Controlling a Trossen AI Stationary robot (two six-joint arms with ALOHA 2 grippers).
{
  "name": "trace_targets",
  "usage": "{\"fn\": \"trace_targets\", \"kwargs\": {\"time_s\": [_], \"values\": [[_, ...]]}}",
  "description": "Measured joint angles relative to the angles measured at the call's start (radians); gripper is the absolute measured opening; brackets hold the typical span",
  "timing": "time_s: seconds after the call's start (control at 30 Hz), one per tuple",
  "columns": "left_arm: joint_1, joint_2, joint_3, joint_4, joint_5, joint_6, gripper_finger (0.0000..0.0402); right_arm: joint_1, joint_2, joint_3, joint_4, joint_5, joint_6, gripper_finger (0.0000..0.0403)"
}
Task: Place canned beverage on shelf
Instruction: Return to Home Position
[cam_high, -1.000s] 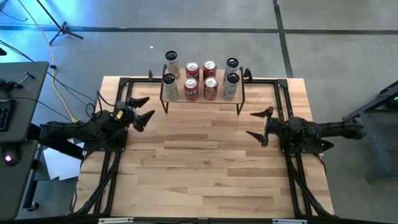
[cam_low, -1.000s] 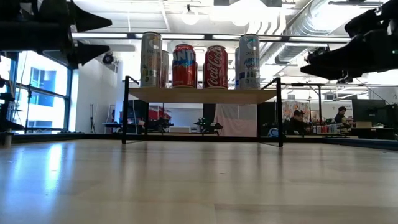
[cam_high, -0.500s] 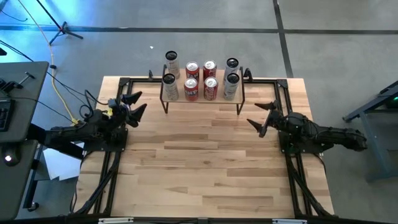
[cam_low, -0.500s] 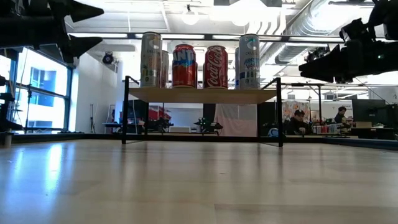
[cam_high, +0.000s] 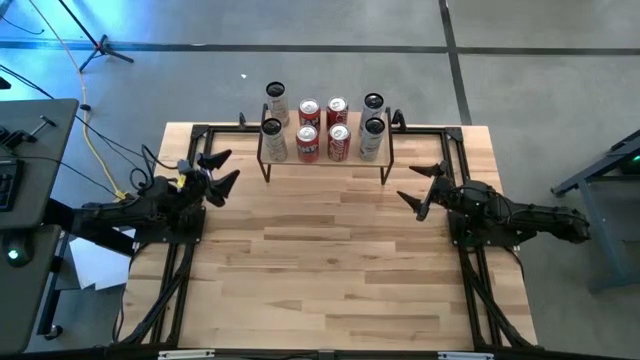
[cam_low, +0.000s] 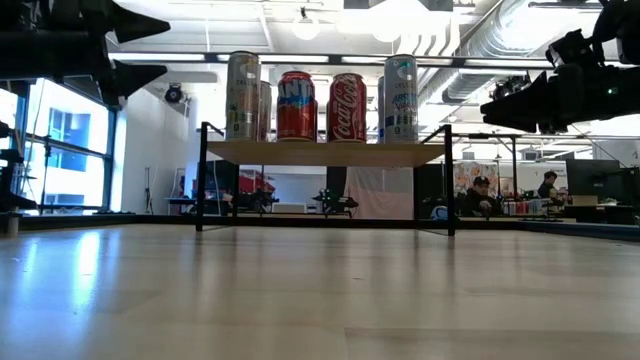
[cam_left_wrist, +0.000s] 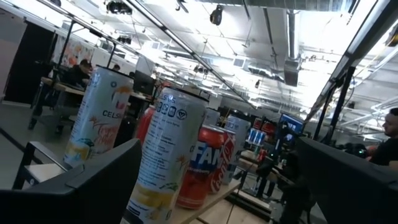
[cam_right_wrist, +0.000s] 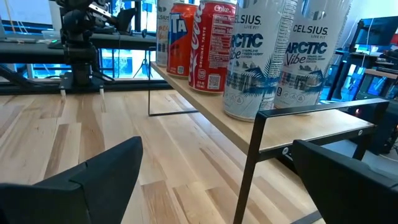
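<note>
8 cans (cam_high: 322, 131) on shelf (cam_low: 325, 153), well apart from left gripper (cam_high: 232, 165) and right gripper (cam_high: 406, 181), both spread, empty. High view: 2 rows of 4; low view mostly hides back row

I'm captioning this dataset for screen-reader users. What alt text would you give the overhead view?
Eight drink cans stand in two rows of four on a low wooden shelf at the far edge of the table. The left gripper and right gripper hang open and empty at the table's sides, clear of the shelf.
</note>
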Motion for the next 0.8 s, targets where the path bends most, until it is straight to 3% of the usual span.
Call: {"fn": "trace_targets", "kwargs": {"time_s": [0.8], "values": [[0.01,0.0,0.0,0.001,0.0,0.0,0.04,0.0,0.0,0.0,0.0,0.0,0.0,0.04]]}}
